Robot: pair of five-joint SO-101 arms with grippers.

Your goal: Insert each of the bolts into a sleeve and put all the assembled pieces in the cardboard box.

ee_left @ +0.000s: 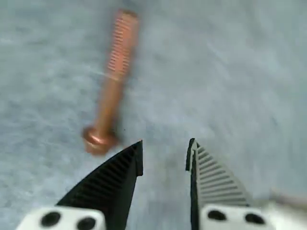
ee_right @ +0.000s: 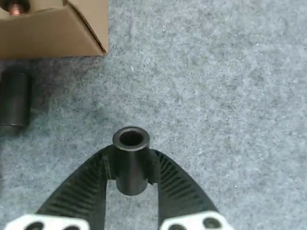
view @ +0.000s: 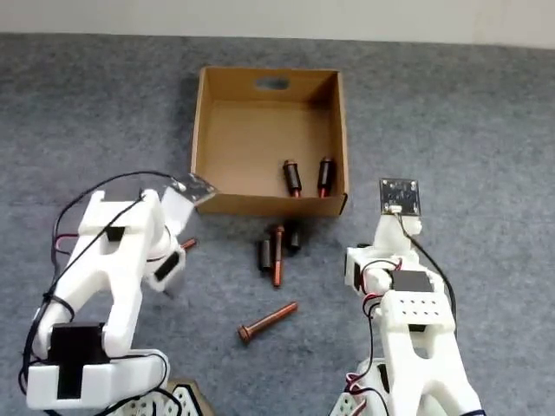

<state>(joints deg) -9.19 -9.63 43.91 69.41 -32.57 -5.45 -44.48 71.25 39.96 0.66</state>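
My right gripper (ee_right: 130, 167) clamps a black sleeve (ee_right: 131, 141) near a front corner of the cardboard box (view: 269, 204). My left gripper (ee_left: 165, 143) hangs, jaws apart, beside a copper bolt (ee_left: 112, 81) on the grey carpet (ee_left: 240, 72). Two assembled pieces (view: 292, 178) lie inside the box.

Saw shiny orange-brown bolts (view: 268, 320), black sleeves (ee_right: 130, 143), a plain brown cardboard box (view: 264, 204), a speckled grey mat (view: 468, 113), white arms (view: 113, 260) and black fingers (ee_left: 115, 182) with ridges

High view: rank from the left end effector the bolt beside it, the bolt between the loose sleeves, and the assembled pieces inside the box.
1. Nearest bolt, beside the end effector.
2. Middle bolt, between sleeves before the cardboard box.
3. Assembled pieces, inside the box, farthest.
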